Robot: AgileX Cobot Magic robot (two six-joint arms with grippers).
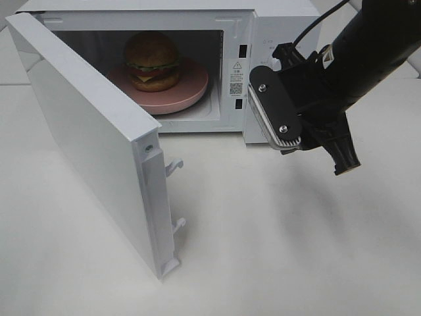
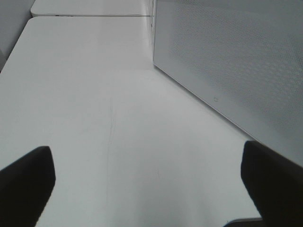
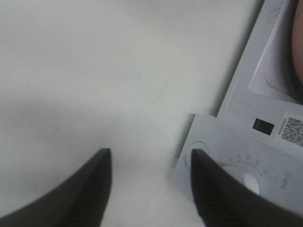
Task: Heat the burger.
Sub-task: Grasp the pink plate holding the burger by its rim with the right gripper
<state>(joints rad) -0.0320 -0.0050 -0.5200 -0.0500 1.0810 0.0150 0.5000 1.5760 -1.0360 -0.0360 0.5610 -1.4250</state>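
The burger (image 1: 152, 60) sat on a pink plate (image 1: 194, 92) inside the microwave (image 1: 283, 20). The microwave's door (image 1: 85, 131) stood wide open. The right gripper (image 3: 150, 165) hung in front of the microwave's dial (image 3: 246, 178), jaws apart, holding nothing. The left gripper (image 2: 149, 187) was beside the microwave, wide open and holding nothing too.

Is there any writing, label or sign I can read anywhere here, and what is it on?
No word reads clearly.
Warning triangle sticker, on the white box-shaped microwave oven, front frame: print beneath too small to read.
QR code below it: no legible text.
Dial marks on the control panel: blurred.
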